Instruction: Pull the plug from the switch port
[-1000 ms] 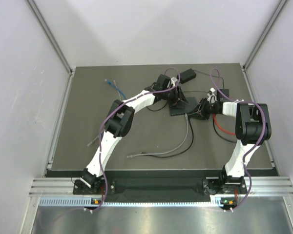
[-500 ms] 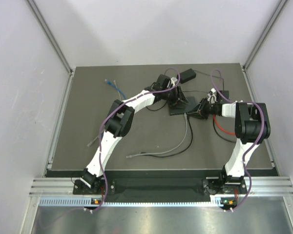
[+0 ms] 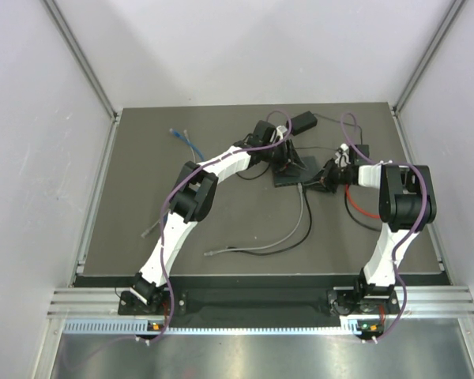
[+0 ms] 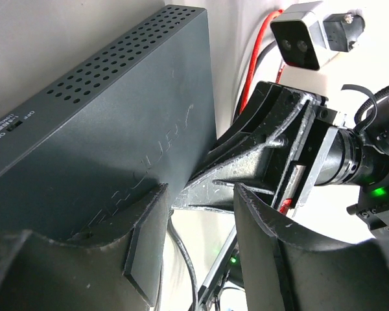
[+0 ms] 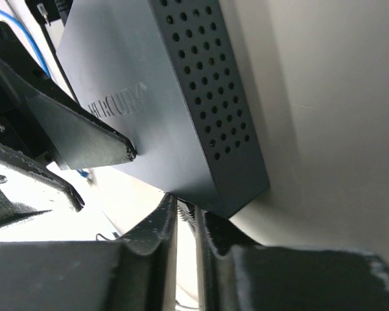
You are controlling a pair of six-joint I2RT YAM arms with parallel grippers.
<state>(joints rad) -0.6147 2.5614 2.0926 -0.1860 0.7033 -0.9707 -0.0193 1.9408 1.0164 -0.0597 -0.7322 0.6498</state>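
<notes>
Dark mat (image 3: 221,225), left end effector (image 4: 201,191) half-open, finger (image 4: 142,253) atop switch (image 4: 117,129), right end effector (image 5: 185,210) near-closed at its edge, hold unclear

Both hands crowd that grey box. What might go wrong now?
The right hand is nearly closed at the corner of the flat dark grey switch box, where the plug is hidden; it might pinch only cable. The left hand seems to press just one finger on the box, so a pull may drag it. The close hands might collide.
</notes>
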